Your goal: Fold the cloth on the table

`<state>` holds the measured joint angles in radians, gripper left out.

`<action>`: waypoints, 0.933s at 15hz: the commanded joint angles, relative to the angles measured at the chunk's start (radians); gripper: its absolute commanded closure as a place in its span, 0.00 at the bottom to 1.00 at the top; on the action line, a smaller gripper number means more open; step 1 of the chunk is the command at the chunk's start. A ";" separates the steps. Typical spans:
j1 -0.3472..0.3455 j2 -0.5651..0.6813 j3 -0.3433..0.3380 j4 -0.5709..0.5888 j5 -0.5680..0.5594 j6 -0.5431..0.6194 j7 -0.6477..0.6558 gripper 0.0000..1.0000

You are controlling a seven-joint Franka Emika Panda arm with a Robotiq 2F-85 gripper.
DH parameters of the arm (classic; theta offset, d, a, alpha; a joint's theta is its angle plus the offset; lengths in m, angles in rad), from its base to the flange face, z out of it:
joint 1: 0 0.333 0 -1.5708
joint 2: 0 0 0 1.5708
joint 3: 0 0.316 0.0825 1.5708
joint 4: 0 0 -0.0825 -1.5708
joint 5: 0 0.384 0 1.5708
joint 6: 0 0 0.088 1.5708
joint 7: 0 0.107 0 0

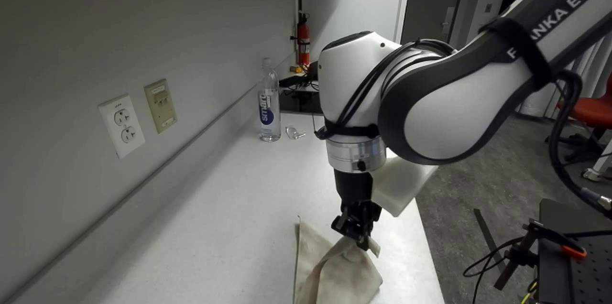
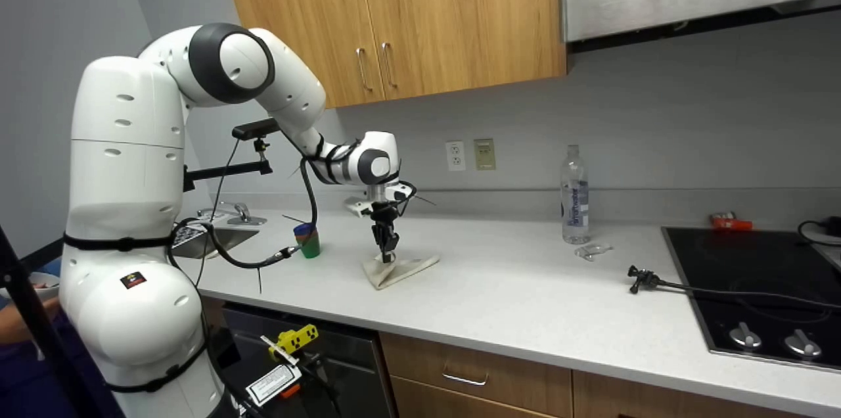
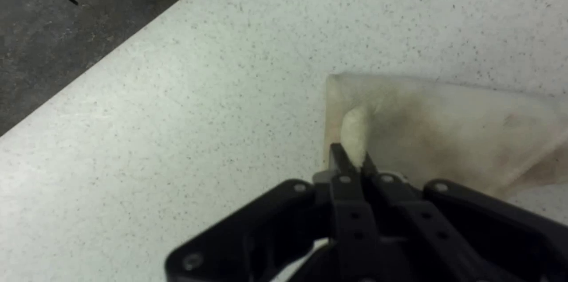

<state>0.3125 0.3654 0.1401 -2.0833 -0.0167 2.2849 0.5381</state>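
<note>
The beige cloth (image 1: pixel 348 277) with brownish smudges lies bunched and partly folded over on the white table (image 1: pixel 215 232). It also shows in an exterior view (image 2: pixel 410 268) and in the wrist view (image 3: pixel 437 140). My gripper (image 1: pixel 365 243) points down over the cloth. In the wrist view the fingertips (image 3: pixel 353 154) are close together, with a pinched ridge of the cloth between them near its edge. The gripper (image 2: pixel 387 256) is low, near the table surface. The cloth's near end is cut off in an exterior view, and part of it is hidden under the gripper in the wrist view.
A clear water bottle (image 2: pixel 575 201) stands near the back wall, with a small clear plastic piece (image 2: pixel 592 251) beside it. A green and blue cup (image 2: pixel 310 244) stands near the sink (image 2: pixel 213 244). A cable with a black mount (image 2: pixel 647 278) lies by the cooktop (image 2: pixel 755 303).
</note>
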 commanded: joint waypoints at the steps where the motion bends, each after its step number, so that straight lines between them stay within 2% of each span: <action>1: 0.028 0.044 -0.032 0.055 -0.059 0.023 0.047 0.99; 9: 0.054 0.101 -0.066 0.120 -0.151 0.045 0.092 0.99; 10: 0.051 0.107 -0.061 0.127 -0.142 0.051 0.079 0.71; 12: 0.056 0.114 -0.062 0.134 -0.141 0.067 0.079 0.64; 14: 0.060 0.118 -0.063 0.135 -0.139 0.084 0.078 0.48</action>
<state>0.3520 0.4636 0.0927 -1.9740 -0.1350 2.3415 0.6003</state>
